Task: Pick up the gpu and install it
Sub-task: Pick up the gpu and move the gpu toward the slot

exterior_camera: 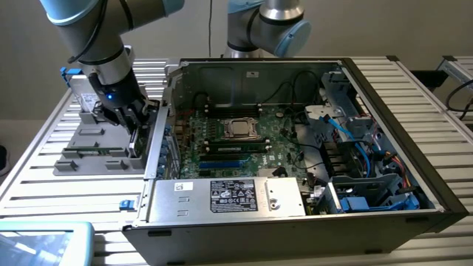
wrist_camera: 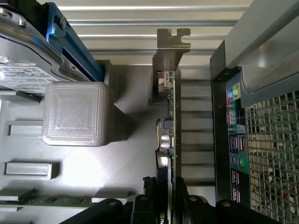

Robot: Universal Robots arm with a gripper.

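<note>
**A:** Where is the gpu [exterior_camera: 137, 147] sitting?

**B:** It is standing on edge at the three o'clock side of the grey tray [exterior_camera: 81, 160], which is lying at nine o'clock from the computer case [exterior_camera: 384, 166] in the exterior view. The gripper [exterior_camera: 135, 133] is reaching down onto it, its fingers [wrist_camera: 150, 189] closing narrow against both faces of the card.

**A:** How much room is showing around it?

**B:** The case wall is running just beside one face, leaving only a slim strip of slatted table between them. Off the other face, bare tray floor is opening out toward a grey block [wrist_camera: 77, 114]. The metal bracket [wrist_camera: 170, 51] is ending free over the slatted table [exterior_camera: 44, 188].

**A:** Is any writing showing?

**B:** The hard drive [wrist_camera: 23, 74] is carrying a white label and the power supply [exterior_camera: 229, 197] a black one, but I cannot read the print on either. The coloured ports [wrist_camera: 236, 130] on the case's rear panel are facing the card.
</note>
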